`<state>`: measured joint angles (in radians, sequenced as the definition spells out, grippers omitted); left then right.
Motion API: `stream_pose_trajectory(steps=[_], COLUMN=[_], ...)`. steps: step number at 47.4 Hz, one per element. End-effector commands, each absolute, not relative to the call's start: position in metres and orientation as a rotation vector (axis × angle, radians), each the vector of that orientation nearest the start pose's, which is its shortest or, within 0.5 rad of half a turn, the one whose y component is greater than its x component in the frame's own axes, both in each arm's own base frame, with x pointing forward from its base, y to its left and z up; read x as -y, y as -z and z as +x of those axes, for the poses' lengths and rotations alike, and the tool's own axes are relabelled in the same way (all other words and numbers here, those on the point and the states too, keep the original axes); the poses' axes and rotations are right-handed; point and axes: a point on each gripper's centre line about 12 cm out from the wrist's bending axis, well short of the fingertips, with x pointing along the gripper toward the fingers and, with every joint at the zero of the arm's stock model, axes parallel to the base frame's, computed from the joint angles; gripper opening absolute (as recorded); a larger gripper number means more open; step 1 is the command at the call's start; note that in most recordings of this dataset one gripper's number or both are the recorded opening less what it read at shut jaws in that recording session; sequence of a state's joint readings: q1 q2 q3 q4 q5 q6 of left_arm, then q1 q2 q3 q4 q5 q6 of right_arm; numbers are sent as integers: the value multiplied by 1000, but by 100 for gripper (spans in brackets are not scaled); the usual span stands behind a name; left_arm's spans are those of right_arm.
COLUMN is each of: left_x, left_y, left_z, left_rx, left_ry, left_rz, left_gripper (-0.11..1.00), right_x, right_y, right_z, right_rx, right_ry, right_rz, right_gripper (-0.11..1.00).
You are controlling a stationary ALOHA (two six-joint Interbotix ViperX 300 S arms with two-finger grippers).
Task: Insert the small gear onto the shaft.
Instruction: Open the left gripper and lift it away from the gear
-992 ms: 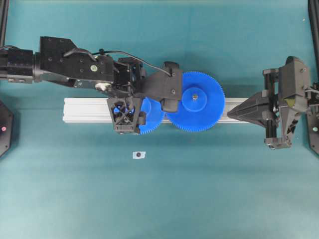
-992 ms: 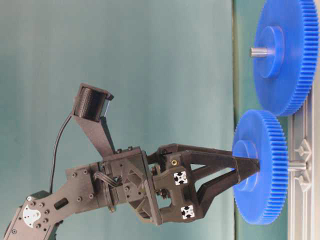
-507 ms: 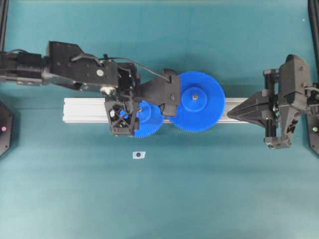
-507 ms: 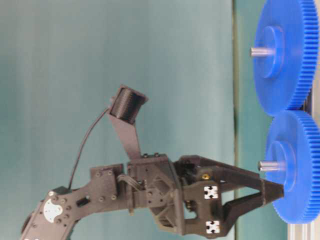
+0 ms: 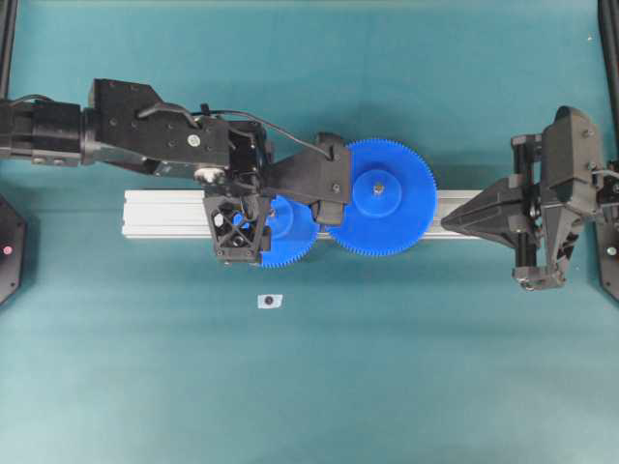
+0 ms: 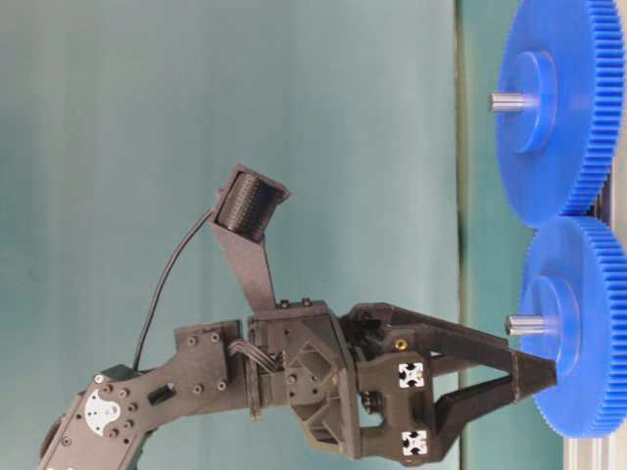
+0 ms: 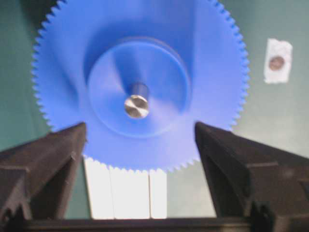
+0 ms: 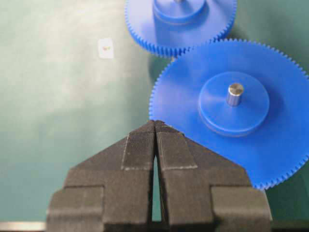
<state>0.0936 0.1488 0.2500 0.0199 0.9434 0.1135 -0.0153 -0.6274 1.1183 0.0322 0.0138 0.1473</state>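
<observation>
Gear [image 7: 140, 82] seated on shaft [image 7: 136, 106], teeth meeting the big gear [image 5: 379, 197]. My left pincer [image 7: 140, 140] gapes wide around it, fingers clear. Right pincer [image 8: 155, 126] shut, empty.

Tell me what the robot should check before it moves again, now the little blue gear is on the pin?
1. Small gear is on the shaft, whose tip pokes through the hub: ok.
2. Left gripper has let go, its fingers apart on either side of the gear: ok.
3. Small gear's teeth meet the larger gear: they look meshed in the table-level view, ok.
4. Small gear is pushed fully down the shaft: cannot tell.
5. Right gripper is shut and holds nothing, off to the side of the gears: ok.
6. Way back for the left gripper is free: ok, though its fingers are close to the gear's face.
</observation>
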Motion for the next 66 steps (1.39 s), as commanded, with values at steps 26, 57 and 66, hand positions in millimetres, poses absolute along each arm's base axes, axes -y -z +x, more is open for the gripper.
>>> stream_pose_trajectory(steps=[26, 57, 66], left_x=[-35, -28, -28], left_y=[-274, -302, -300], left_z=[398, 373, 376], left_rx=[-1115, -997, -965], left_ry=[-22, -34, -43], left_rz=[72, 57, 43], left_gripper=[85, 85, 85], right_x=[3, 3, 3], right_y=[-211, -211, -211], right_z=[242, 242, 242], right_rx=[-482, -480, -482], right_ry=[59, 59, 59], right_rz=[190, 190, 190], right_gripper=[3, 3, 3])
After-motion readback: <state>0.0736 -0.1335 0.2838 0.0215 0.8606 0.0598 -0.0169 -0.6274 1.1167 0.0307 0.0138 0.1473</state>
